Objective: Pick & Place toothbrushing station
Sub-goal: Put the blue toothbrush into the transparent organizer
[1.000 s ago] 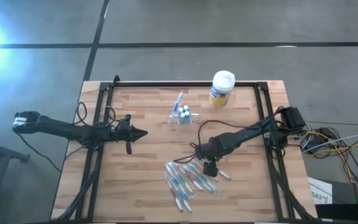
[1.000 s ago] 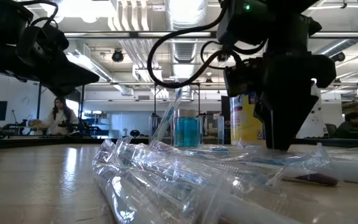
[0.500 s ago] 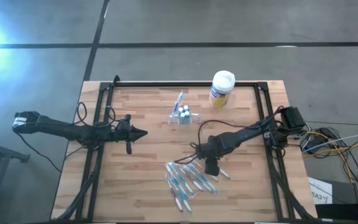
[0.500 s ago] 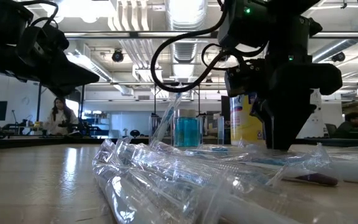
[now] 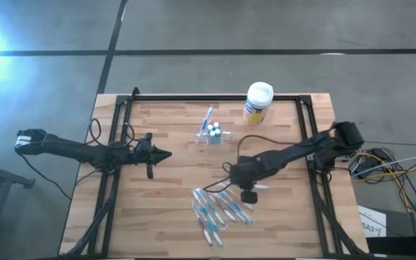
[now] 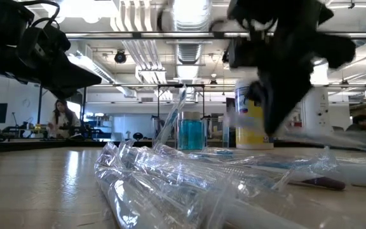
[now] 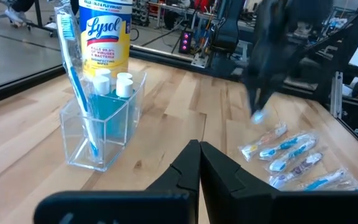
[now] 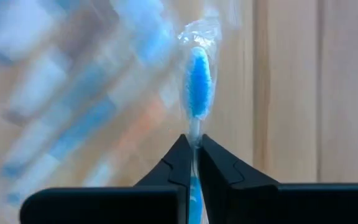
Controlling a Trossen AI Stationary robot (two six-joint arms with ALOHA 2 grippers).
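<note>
Right gripper (image 8: 193, 149) jaws clenched on wrapped toothbrush (image 8: 196, 81), handle visible, left gripper (image 7: 199, 149) jaws clenched, empty.

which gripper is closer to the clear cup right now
Roughly a tie; the left looks slightly nearer. The left gripper, shut and empty, points at the cup from the table's left side. The right gripper, shut on a wrapped toothbrush, hangs over the toothbrush pile.

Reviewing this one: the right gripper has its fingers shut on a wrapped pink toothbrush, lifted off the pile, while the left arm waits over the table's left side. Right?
Not quite: the wrapped toothbrush pinched in the right gripper is blue, not pink, as the right wrist view shows. The rest stands.
</note>
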